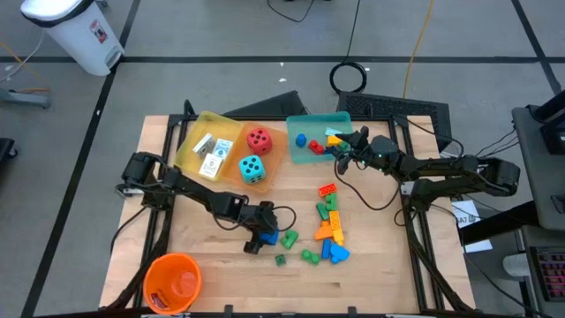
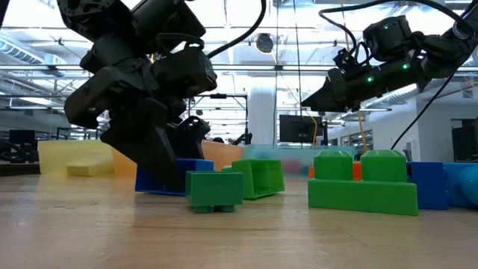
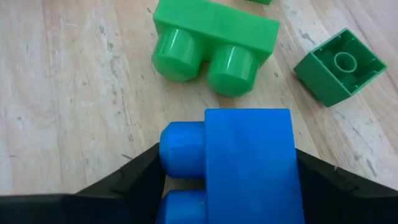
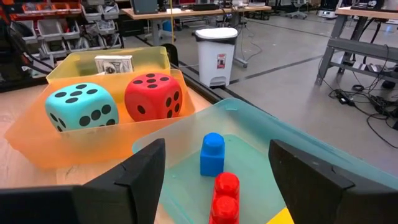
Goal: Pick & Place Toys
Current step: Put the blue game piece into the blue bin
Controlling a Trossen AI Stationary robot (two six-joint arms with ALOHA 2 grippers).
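- Toys lie over the pale wooden surface (image 1: 221,265): a loose heap of small plastic bricks (image 1: 329,228) in red, orange, green, yellow and blue sits right of centre.
- Left gripper (image 1: 265,237) is down at the surface, its two dark fingers (image 3: 124,183) on either side of a blue plastic brick (image 3: 239,168); whether they actually clamp it I cannot tell.
- Just beyond that brick lie a green two-stud brick (image 3: 211,40) on its side and a small green brick (image 3: 339,65) with its hollow underside showing.
- Right gripper (image 1: 342,152) hangs over the translucent teal tray (image 4: 323,155), fingers apart and holding nothing; a blue brick (image 4: 212,154) and a red brick (image 4: 224,198) lie in that tray.
- Red die (image 4: 153,96) and cyan die (image 4: 81,111) sit side by side in the translucent orange tray (image 4: 37,146).
- Small white picture cards (image 1: 212,150) lie in the translucent yellow tray (image 1: 190,132).
- An orange bucket (image 1: 172,283) stands at the near left corner.
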